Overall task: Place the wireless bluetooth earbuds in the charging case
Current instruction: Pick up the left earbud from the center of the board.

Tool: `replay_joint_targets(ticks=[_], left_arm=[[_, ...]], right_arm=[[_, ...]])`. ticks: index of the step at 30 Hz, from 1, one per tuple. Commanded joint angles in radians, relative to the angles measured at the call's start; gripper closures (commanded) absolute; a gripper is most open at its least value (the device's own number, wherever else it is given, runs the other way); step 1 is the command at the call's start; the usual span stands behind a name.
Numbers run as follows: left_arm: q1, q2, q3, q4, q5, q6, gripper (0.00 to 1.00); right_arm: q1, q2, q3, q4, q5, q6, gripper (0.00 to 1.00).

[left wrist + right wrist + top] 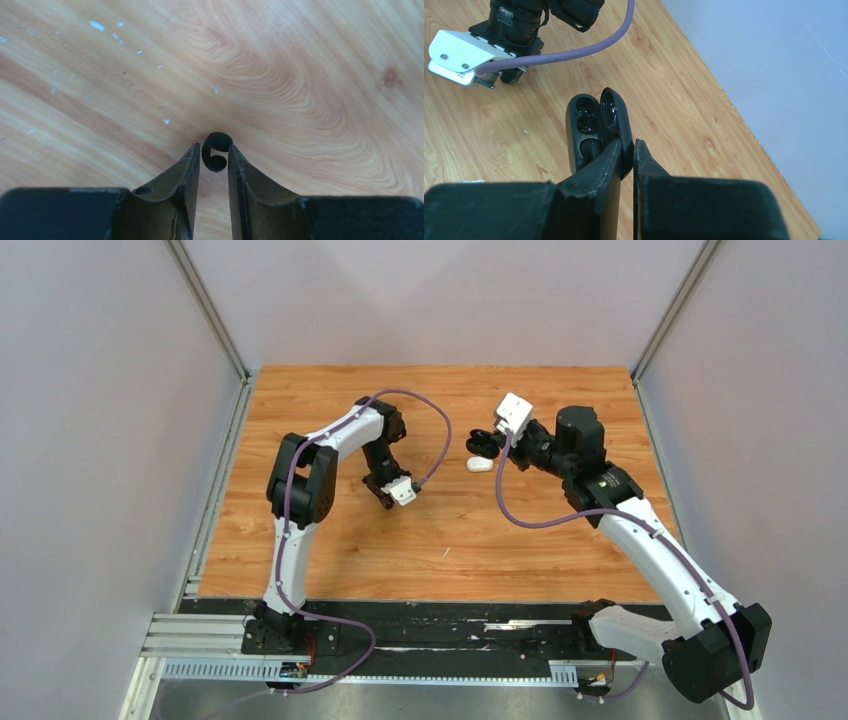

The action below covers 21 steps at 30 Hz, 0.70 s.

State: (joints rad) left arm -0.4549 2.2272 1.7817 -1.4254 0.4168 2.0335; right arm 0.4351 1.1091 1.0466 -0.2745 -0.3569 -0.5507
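Your left pincer (214, 147) reaches for a tiny black plastic earbud (219, 138); your right pincer (628, 145) grips the open black charging case (583, 132) by its lid.

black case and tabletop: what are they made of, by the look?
The black case looks like moulded plastic, glossy: highlights glint in its wells and lid. The tabletop looks like wood or wood-look laminate, satin: grain and a knot show; which, unclear.
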Motion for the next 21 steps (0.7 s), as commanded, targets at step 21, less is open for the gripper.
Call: replay_joint_targets(ticks=[21], left_arm=[[0.02, -0.044, -0.053, 0.059, 0.036, -0.006, 0.74]], right_arm=[[-0.004, 0.016, 0.044, 0.02, -0.013, 0.018, 1.0]])
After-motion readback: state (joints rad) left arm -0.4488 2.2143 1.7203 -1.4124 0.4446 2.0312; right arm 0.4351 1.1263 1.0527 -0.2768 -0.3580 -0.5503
